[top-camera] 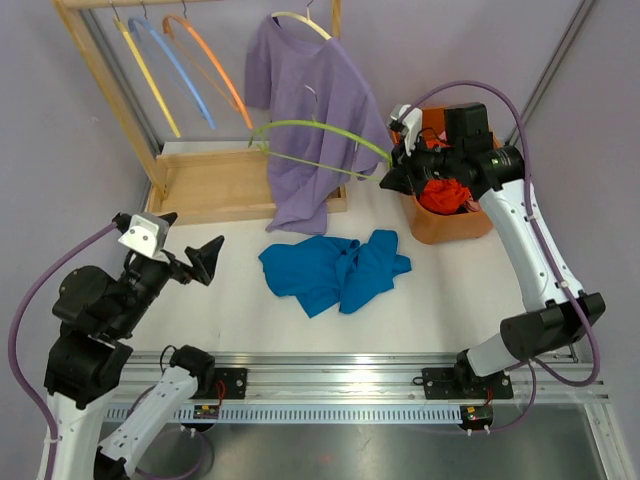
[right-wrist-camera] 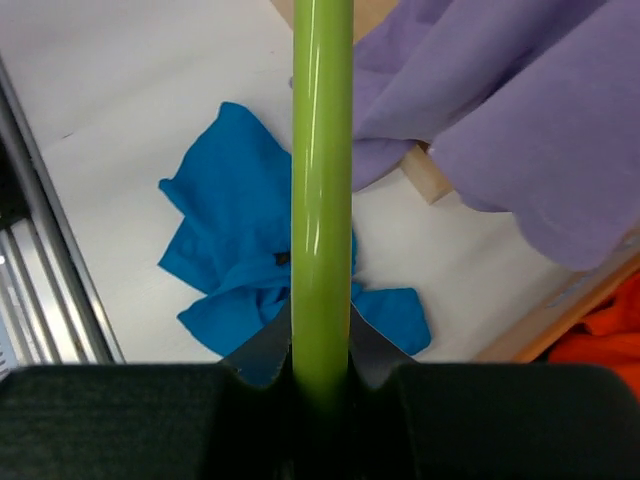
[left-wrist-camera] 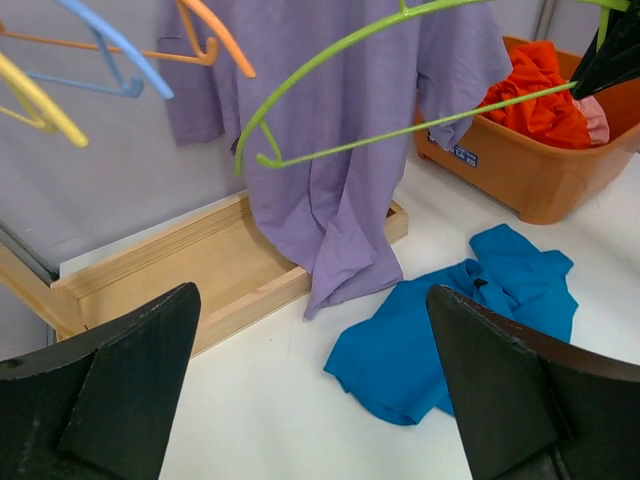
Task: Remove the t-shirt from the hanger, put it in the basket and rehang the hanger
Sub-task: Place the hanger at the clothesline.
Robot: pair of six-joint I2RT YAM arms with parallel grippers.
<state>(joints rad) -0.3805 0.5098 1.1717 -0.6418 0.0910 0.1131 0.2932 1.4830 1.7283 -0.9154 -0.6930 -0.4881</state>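
A bare green hanger point(top-camera: 300, 123) is held level in the air by my right gripper point(top-camera: 388, 172), which is shut on one end of it; the right wrist view shows the green bar point(right-wrist-camera: 322, 200) clamped at the gripper point(right-wrist-camera: 322, 345). It also shows in the left wrist view point(left-wrist-camera: 400, 129). A blue t-shirt point(top-camera: 335, 270) lies crumpled on the white table, below the hanger and off it point(left-wrist-camera: 400, 350) point(right-wrist-camera: 230, 250). My left gripper point(top-camera: 188, 240) is open and empty, high at the left, pointing toward the blue shirt point(left-wrist-camera: 312, 330).
A purple t-shirt point(top-camera: 300, 80) hangs on a pale hanger from the wooden rack, just behind the green hanger point(left-wrist-camera: 340, 210). Yellow point(top-camera: 150, 80), blue point(top-camera: 180, 65) and orange point(top-camera: 215, 70) hangers hang empty. The rack's wooden base tray point(top-camera: 215, 185) is at the back. An orange bin point(top-camera: 450, 225) holds red cloth point(top-camera: 445, 195).
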